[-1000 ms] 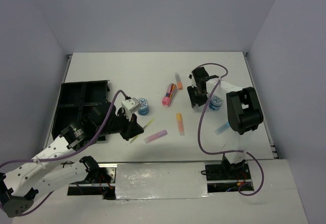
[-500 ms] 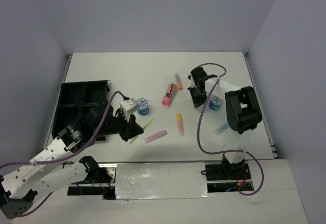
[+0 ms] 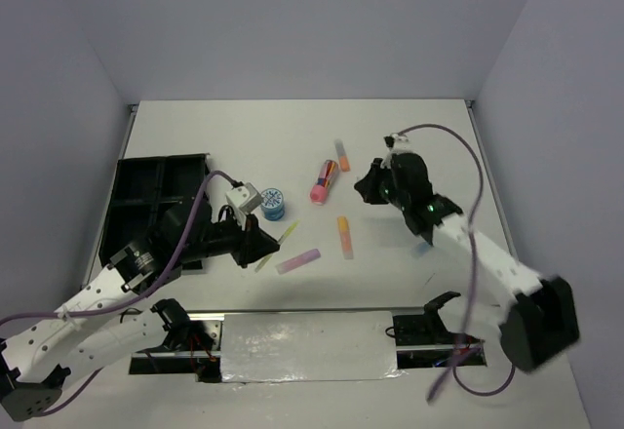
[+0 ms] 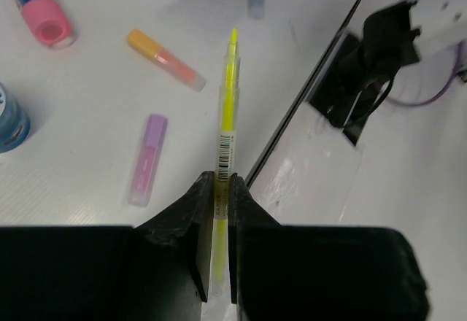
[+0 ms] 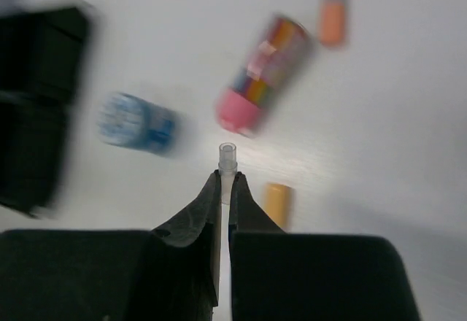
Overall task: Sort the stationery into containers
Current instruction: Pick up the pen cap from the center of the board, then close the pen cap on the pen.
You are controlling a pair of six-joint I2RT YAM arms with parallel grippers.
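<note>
My left gripper (image 3: 261, 246) (image 4: 219, 186) is shut on a thin yellow pen (image 4: 228, 109) (image 3: 286, 237), held above the table just right of the black organiser tray (image 3: 146, 205). My right gripper (image 3: 364, 185) (image 5: 227, 182) is shut on a thin pen with a clear end (image 5: 227, 157), raised above the table; its view is blurred. On the table lie a blue-white roll (image 3: 273, 203) (image 5: 135, 122), a pink-orange highlighter (image 3: 324, 181) (image 5: 259, 76), an orange stick (image 3: 343, 237) (image 4: 164, 58), a lilac stick (image 3: 298, 260) (image 4: 146, 159) and a small orange-tipped stick (image 3: 341, 154). The second roll is hidden.
A light-blue stick (image 3: 425, 248) lies partly under my right arm. The tray stands at the left, close to the side wall. Grey walls enclose the table on three sides. A strip and black brackets (image 4: 365, 66) run along the near edge.
My right arm has lifted and swung out, its forearm now stretched across the right side and covering the second roll. My left gripper with the yellow pen has risen slightly.
</note>
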